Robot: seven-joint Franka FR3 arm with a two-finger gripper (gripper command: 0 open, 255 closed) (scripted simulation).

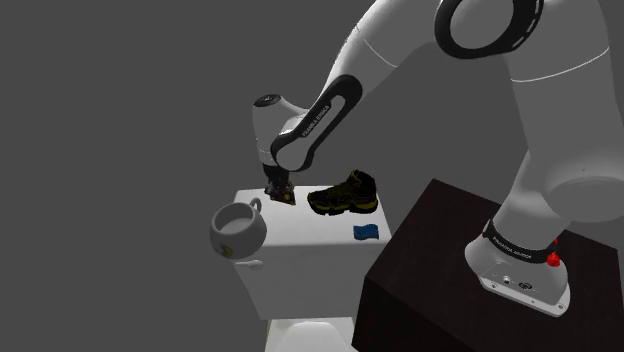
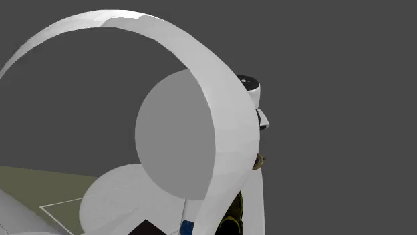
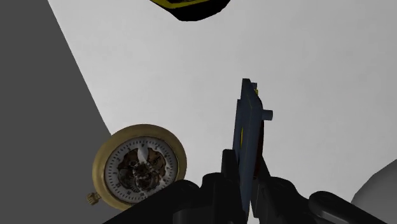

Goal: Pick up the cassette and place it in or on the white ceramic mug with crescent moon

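A thin dark-blue cassette (image 3: 248, 130) stands edge-on between my two black fingers, and my gripper (image 3: 245, 167) is shut on it. In the shoulder view the gripper (image 1: 277, 188) hangs low over the back of a white top (image 1: 300, 228). The white mug (image 1: 238, 228), with a small yellow mark on its side, sits at that top's left end, to the gripper's lower left in the shoulder view. A pale curved edge (image 3: 382, 184) beside the fingers may be the mug.
A brass pocket watch (image 3: 140, 167) lies on the white top just beside the gripper. A black and yellow shoe (image 1: 343, 192) and a small blue sponge (image 1: 365, 232) lie toward the dark stand (image 1: 430, 250). The arm's white link (image 2: 220, 127) blocks the second exterior view.
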